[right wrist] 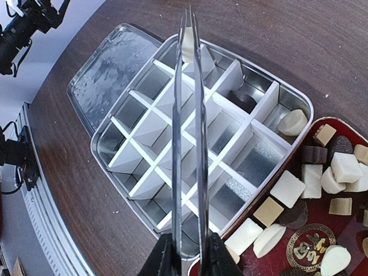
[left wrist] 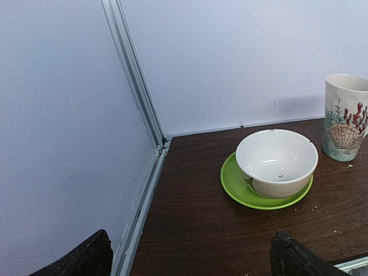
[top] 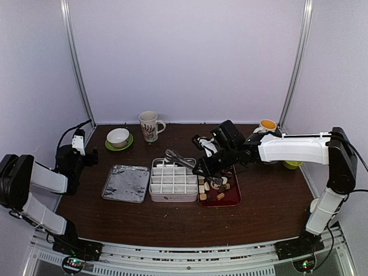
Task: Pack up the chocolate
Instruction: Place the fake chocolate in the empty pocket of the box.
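Observation:
Several chocolate pieces (right wrist: pixel 287 188), cream, tan and dark, lie on the dark-red tray (right wrist: pixel 270 259) at the right. My right gripper (right wrist: pixel 190 259) is shut on metal tongs (right wrist: pixel 198 144) that reach out over the white-divided tin (right wrist: pixel 132 198). The tong tips pinch a cream piece (right wrist: pixel 187 45) above a far cell. A dark piece (right wrist: pixel 244 99) and a cream piece (right wrist: pixel 292 122) lie in two cells on the tray side. In the top view the tongs (top: pixel 178 157) slant over the tin (top: pixel 154 195). My left gripper (left wrist: pixel 192 259) is open and holds nothing, by the back left corner.
The tin's lid (top: pixel 126 183) lies flat left of the tin. A white bowl (left wrist: pixel 276 161) on a green saucer (left wrist: pixel 241 192) and a patterned mug (left wrist: pixel 346 117) stand at the back. An orange-filled cup (top: pixel 267 125) stands at back right.

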Tool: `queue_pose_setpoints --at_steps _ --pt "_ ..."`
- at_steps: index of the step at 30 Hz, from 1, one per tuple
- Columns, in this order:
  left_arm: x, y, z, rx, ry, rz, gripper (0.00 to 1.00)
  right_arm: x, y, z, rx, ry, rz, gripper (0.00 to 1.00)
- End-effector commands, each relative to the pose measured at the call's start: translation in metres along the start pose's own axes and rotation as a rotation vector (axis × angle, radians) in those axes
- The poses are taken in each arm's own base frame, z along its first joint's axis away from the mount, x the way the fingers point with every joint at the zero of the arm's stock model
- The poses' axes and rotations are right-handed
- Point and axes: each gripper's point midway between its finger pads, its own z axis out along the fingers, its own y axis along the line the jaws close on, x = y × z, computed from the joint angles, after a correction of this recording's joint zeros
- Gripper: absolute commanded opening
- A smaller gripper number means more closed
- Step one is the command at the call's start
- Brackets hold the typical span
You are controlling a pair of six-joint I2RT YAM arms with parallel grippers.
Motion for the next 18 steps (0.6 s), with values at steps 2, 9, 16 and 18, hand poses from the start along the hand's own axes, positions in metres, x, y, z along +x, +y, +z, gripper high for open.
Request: queue_pose_setpoints --at_steps 2,9,16,18 --pt "-0.008 0.003 0.000 -0.006 -0.038 -0.013 0.98 -0.021 0.001 0.007 0.012 -0.069 -0.013 0.22" --pt "-0.008 0.003 0.000 -0.006 -0.039 -0.013 0.98 -0.013 -0.003 0.009 0.039 -0.052 -0.019 0.28" --pt "-0.008 0.003 0.000 -0.007 -0.039 -0.014 0.98 -0.018 -0.004 0.000 0.057 -0.071 -0.029 0.33" --pt "-0.008 0.003 0.000 -0.005 -0.039 -0.013 0.98 -0.020 -0.004 -0.004 0.064 -0.078 -0.034 0.35"
